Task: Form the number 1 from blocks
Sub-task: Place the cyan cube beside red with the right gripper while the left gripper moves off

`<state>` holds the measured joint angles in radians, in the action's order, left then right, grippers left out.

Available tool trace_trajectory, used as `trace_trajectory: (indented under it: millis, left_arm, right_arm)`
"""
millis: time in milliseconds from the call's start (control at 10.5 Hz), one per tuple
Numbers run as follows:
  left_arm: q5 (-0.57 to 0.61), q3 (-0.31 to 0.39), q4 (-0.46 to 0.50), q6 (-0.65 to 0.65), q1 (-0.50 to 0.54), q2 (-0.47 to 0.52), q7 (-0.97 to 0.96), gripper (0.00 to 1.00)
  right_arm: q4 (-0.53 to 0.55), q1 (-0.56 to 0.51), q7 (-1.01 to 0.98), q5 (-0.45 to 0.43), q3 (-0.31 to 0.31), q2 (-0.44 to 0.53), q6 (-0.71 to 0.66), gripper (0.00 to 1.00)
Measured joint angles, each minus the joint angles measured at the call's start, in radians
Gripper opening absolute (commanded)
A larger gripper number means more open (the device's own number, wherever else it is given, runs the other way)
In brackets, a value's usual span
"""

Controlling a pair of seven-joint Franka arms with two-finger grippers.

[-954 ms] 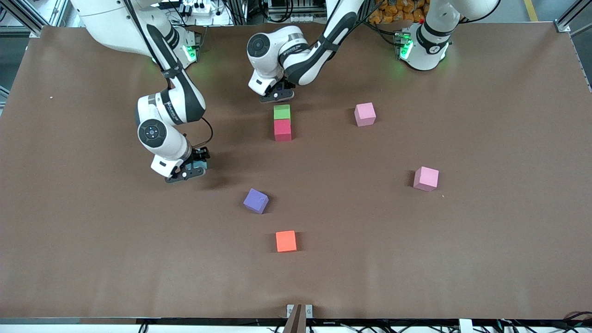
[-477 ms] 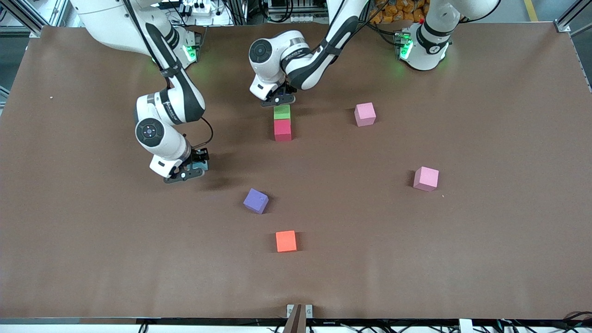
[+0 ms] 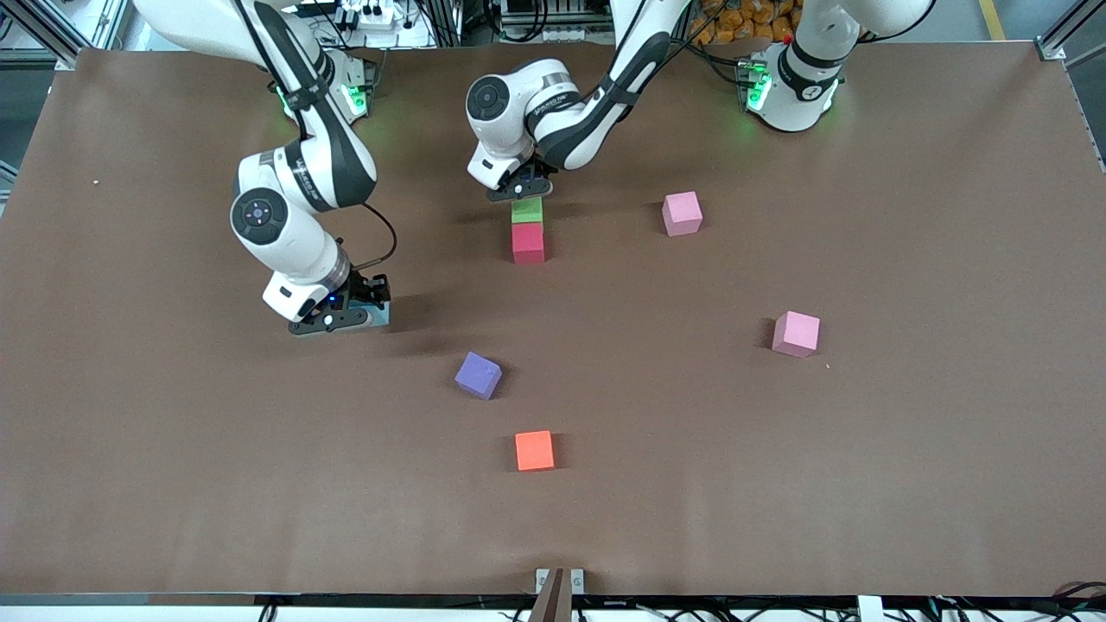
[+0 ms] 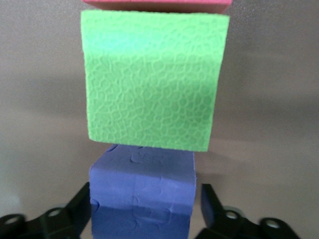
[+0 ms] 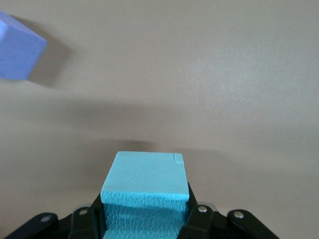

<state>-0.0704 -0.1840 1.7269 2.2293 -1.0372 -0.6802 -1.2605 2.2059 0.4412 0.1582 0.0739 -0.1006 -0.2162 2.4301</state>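
Holding the light blue block (image 5: 144,191) clamped in my right gripper (image 3: 339,313), my left gripper (image 4: 149,219) gapes around the purple block (image 4: 142,191) touching the green block (image 3: 526,211); lifting carelessly could nudge that column crooked.

two pink blocks (image 3: 682,213), two purple blocks (image 3: 478,375), four other blocks (image 3: 534,450)

A brown mat covers the table (image 3: 778,484). At the middle of the table's edge nearest the front camera sits a small metal bracket (image 3: 559,580), with dark cables (image 3: 950,609) along that edge. Past the table's farthest edge lie orange objects (image 3: 743,22), possibly fruit, and a white power strip (image 3: 371,13). A white speck (image 3: 95,182) rests on the table.
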Motion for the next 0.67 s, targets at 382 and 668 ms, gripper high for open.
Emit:
trace_trajectory:
  millis: [382,668]
  left_arm:
    - [0.002,0.0,-0.027,-0.059,0.0,0.023,-0.003,1.0]
    - [0.003,0.004,-0.036,-0.163,0.003,0.12,-0.035,1.0]
  right_arm:
    - [-0.001,0.043,0.155,0.0,0.0,0.037,0.001,0.34]
    - [0.0,0.046,0.184,0.0,0.0,0.04,0.001,0.34]
